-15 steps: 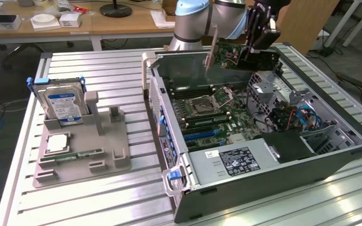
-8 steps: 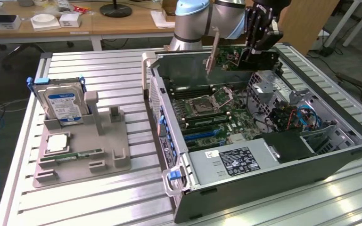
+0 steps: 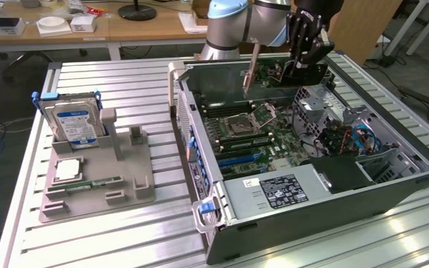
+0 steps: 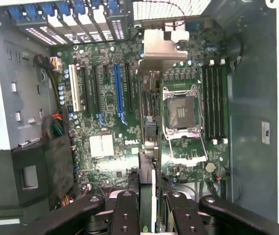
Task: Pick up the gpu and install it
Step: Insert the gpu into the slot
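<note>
Fingers (image 4: 125, 211) of the black gripper (image 3: 304, 66) clamp the thin flat gpu card (image 3: 270, 77) with silvery bracket on edge above the open case's green motherboard (image 4: 110, 132), its long axis parallel to the blue slot (image 4: 118, 93) below, slightly aside.

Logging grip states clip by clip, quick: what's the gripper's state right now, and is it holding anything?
Gripper: closed on the gpu, holding it on edge above the open computer case.
</note>
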Robot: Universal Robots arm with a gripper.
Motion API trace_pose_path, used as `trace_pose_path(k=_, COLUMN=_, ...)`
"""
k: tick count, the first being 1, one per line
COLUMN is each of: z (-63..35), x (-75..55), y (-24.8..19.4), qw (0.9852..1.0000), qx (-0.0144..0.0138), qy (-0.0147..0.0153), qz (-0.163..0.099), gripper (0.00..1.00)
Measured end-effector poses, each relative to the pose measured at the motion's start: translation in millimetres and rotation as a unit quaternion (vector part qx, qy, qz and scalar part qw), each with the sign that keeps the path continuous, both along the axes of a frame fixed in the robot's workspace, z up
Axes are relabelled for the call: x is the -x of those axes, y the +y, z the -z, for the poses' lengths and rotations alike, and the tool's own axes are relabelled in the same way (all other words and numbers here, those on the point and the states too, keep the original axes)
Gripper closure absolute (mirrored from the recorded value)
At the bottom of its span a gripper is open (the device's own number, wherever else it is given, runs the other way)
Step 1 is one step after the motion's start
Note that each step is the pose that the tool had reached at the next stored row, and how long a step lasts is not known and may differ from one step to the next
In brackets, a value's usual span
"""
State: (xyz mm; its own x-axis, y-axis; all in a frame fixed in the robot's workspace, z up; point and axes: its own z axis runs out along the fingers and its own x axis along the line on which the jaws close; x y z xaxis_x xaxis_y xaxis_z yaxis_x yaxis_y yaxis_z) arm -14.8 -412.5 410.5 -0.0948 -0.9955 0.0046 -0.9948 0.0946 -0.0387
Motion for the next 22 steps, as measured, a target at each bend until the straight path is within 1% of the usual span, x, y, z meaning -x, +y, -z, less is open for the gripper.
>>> trace_pose_path(k=1, z=0.2, x=0.0, y=-0.3, qw=1.0000, qx=-0.0003, qy=-0.0015, qz=-0.002, gripper=0.74)
trace_pose_path(k=2, z=1.0, x=0.0, y=-0.7, qw=1.0000, qx=-0.0008, qy=-0.0022, qz=-0.004, gripper=0.74)
trace_pose_path(k=4, z=4.0, x=0.2, y=-1.2, qw=0.9999, qx=-0.0011, qy=-0.0023, qz=-0.013, gripper=0.74)
trace_pose_path(k=6, z=7.5, x=0.2, y=-1.2, qw=0.9996, qx=-0.0011, qy=-0.0017, qz=-0.028, gripper=0.74)
trace_pose_path(k=8, z=10.3, x=0.2, y=-1.7, qw=0.9994, qx=-0.0011, qy=0.0000, qz=-0.036, gripper=0.74)
trace_pose_path(k=13, z=18.2, x=0.2, y=-2.0, qw=0.9986, qx=-0.0018, qy=0.0005, qz=-0.053, gripper=0.74)
trace_pose_path(k=16, z=20.5, x=3.3, y=-2.3, qw=0.9985, qx=-0.0018, qy=0.0005, qz=-0.055, gripper=0.74)
trace_pose_path(k=22, z=24.3, x=15.0, y=-2.3, qw=0.9986, qx=-0.0014, qy=0.0005, qz=-0.053, gripper=0.74)
